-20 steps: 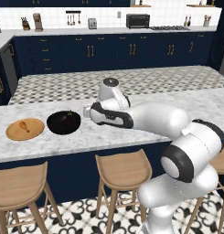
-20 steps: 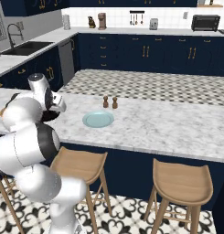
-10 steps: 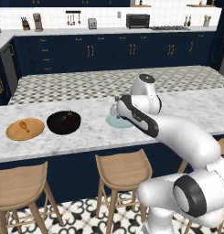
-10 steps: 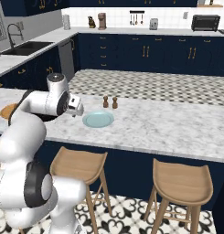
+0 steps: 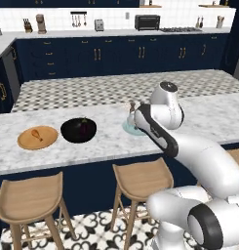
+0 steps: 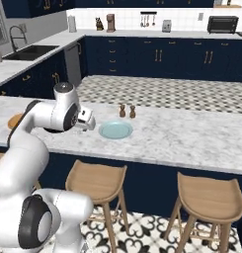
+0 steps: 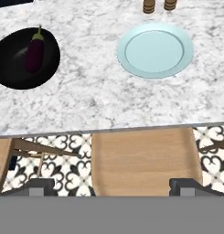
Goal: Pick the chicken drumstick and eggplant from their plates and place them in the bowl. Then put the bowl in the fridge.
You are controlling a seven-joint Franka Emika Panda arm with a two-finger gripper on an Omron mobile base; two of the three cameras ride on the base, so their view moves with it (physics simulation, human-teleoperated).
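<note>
On the white marble table [image 5: 106, 139], the glossy black bowl [image 5: 78, 130] holds the dark purple eggplant [image 7: 34, 52], seen plainly from the hand camera. The left base view adds the orange-brown drumstick [image 5: 37, 135] on the tan wooden plate [image 5: 38, 137] left of the bowl. The tool [image 7: 111, 185], fingers spread wide and empty, hovers off the table's edge, right of the bowl, near the pale blue-green plate [image 7: 155, 50].

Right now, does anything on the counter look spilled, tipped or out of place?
Nothing stands out. The eggplant lies inside the bowl, the blue-green plate sits flat and bare, and the drumstick rests on the wooden plate.
</note>
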